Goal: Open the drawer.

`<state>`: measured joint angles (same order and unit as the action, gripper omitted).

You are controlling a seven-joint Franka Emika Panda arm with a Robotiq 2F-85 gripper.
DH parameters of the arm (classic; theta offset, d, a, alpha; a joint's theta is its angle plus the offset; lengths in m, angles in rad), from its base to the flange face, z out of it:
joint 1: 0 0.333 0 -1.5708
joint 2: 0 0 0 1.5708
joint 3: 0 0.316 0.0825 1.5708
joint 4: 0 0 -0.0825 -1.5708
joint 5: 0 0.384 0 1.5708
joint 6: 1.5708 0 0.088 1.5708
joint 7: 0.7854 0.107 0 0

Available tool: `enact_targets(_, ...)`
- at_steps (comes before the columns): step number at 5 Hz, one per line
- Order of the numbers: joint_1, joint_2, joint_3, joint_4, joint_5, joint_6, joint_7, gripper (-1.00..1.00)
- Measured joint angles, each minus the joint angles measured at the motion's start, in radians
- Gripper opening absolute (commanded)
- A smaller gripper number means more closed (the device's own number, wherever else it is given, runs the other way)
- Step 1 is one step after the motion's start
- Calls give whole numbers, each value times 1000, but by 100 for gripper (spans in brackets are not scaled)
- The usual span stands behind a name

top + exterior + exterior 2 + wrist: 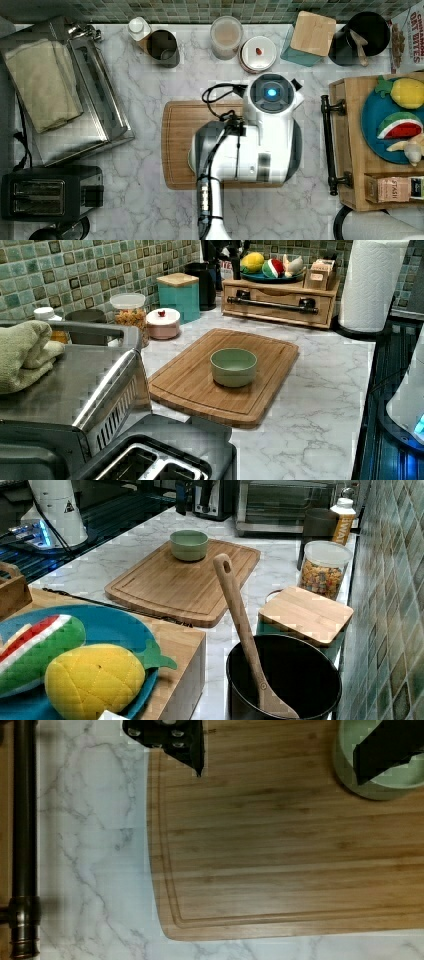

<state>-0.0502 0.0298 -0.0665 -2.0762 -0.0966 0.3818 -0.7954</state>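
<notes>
While hanging over the cutting board (280, 855) mid-worktop, gripper (285, 750) spread wide, fingers (175, 740) well apart, clamped on nothing. Drawer (278, 304) seated at the worktop's far end in the left view, under a block carrying a blue plate (372, 125) of toy fruit; front panel flush with that block, black bar handle (328, 145) untouched. Green bowl (233, 367) resting on the board, beside one finger in the wrist view. Judged barely started: nothing pulled out yet. Left to do: reach the handle, close around the bar, draw outward along the marble.
</notes>
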Motion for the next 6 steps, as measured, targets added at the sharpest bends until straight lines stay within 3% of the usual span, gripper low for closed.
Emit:
enact_targets(2, -57, -32, -84, -82, -25, 268, -136, 100)
enact_targets(4, -143, -32, -127, -113, -99, 369, -295, 100)
enact_targets(6, -169, -27, -191, -137, -95, 458, -478, 100)
